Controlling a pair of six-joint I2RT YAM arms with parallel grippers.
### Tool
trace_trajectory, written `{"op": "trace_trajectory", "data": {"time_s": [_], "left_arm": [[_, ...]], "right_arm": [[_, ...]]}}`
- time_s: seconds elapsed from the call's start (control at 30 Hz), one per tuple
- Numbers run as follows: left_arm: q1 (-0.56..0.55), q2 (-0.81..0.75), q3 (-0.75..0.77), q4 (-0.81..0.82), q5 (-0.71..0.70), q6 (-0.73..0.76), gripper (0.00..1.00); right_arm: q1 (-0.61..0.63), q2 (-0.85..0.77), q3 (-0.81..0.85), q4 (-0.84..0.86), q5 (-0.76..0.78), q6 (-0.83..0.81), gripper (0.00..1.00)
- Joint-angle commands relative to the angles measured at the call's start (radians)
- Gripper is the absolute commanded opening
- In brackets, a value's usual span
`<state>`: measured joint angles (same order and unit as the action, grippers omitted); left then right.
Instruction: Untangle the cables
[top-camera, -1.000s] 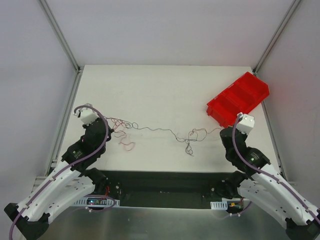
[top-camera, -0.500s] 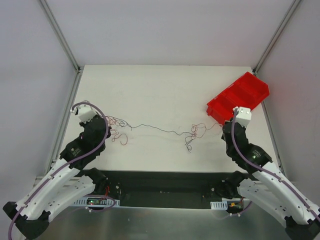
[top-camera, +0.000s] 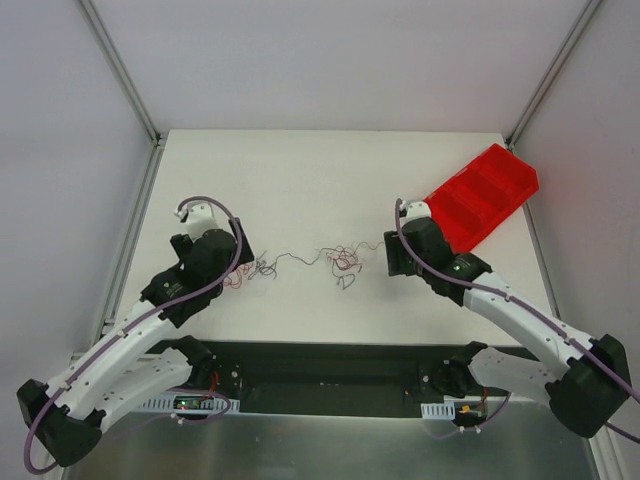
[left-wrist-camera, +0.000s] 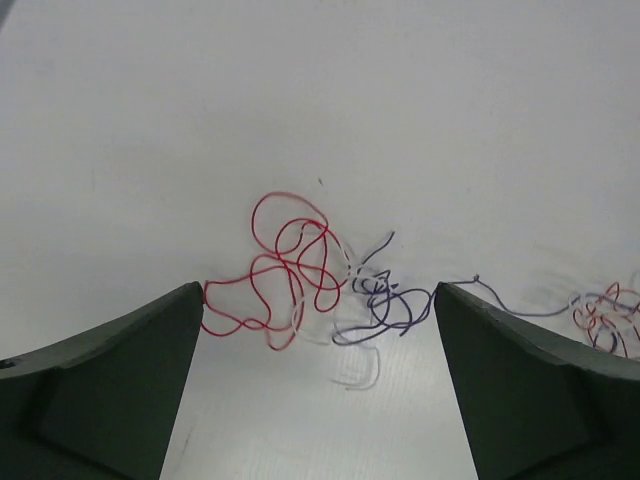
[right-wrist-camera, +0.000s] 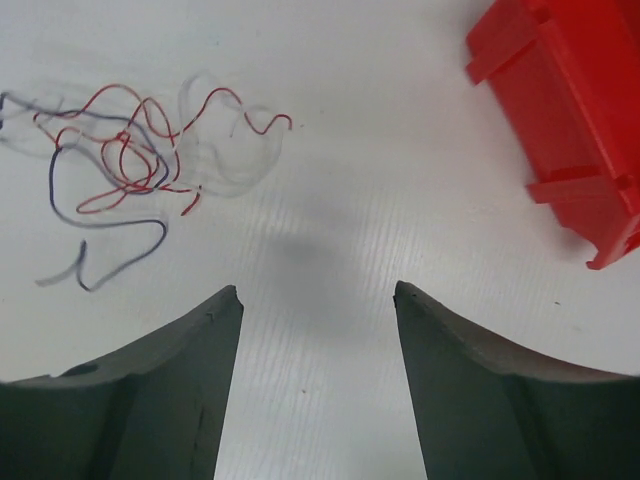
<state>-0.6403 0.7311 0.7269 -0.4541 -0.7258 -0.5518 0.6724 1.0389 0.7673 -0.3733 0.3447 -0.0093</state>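
Note:
The cables lie loose on the white table as two small clumps joined by one thin dark strand: a red, purple and whitish clump (top-camera: 262, 268) on the left and a red and dark clump (top-camera: 343, 262) on the right. In the left wrist view the left clump (left-wrist-camera: 300, 270) lies on the table just beyond and between the tips of my left gripper (left-wrist-camera: 318, 290), which is open and holds nothing. My right gripper (right-wrist-camera: 318, 290) is open over bare table, with the right clump (right-wrist-camera: 120, 160) ahead and to its left. From above, the left gripper (top-camera: 243, 262) and right gripper (top-camera: 385, 258) flank the cables.
A red divided bin (top-camera: 485, 195) sits at the table's back right, close behind the right arm; its corner (right-wrist-camera: 570, 120) shows at the right wrist view's upper right. Metal frame rails (top-camera: 135, 250) run along both table sides.
Both grippers were shut and held the cables stretched between them. They have since moved inward towards the table's middle and opened, and the cables have dropped into two clumps.

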Motion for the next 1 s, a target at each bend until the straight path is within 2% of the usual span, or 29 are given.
{"op": "trace_trajectory", "data": {"time_s": [0.0, 0.1, 0.17, 0.27, 0.37, 0.53, 0.6, 0.77, 0.97], "left_arm": [[0.004, 0.069, -0.023, 0.078, 0.214, -0.024, 0.97], [0.004, 0.18, -0.001, 0.216, 0.466, 0.052, 0.87], [0.004, 0.284, 0.044, 0.25, 0.627, 0.073, 0.81], [0.004, 0.454, 0.138, 0.282, 0.755, 0.09, 0.76], [0.005, 0.577, 0.18, 0.342, 0.844, 0.089, 0.68], [0.01, 0.654, 0.16, 0.419, 0.852, 0.038, 0.5], [0.016, 0.639, 0.128, 0.425, 0.827, 0.01, 0.48], [0.031, 0.477, -0.01, 0.451, 0.697, -0.037, 0.5], [0.034, 0.312, -0.125, 0.48, 0.657, -0.043, 0.54]], "right_arm": [[-0.002, 0.024, -0.009, 0.039, -0.156, 0.041, 0.66], [0.0, 0.03, -0.071, 0.158, -0.275, 0.09, 0.66], [-0.002, 0.049, -0.098, 0.258, -0.376, 0.132, 0.63], [0.0, 0.142, -0.12, 0.439, -0.502, 0.213, 0.61], [0.007, 0.249, -0.112, 0.552, -0.553, 0.331, 0.61], [0.039, 0.383, -0.122, 0.769, -0.576, 0.503, 0.57], [0.073, 0.43, -0.108, 0.809, -0.575, 0.531, 0.57], [0.139, 0.532, -0.074, 0.847, -0.492, 0.54, 0.57], [0.147, 0.622, -0.036, 0.843, -0.392, 0.534, 0.51]]}}
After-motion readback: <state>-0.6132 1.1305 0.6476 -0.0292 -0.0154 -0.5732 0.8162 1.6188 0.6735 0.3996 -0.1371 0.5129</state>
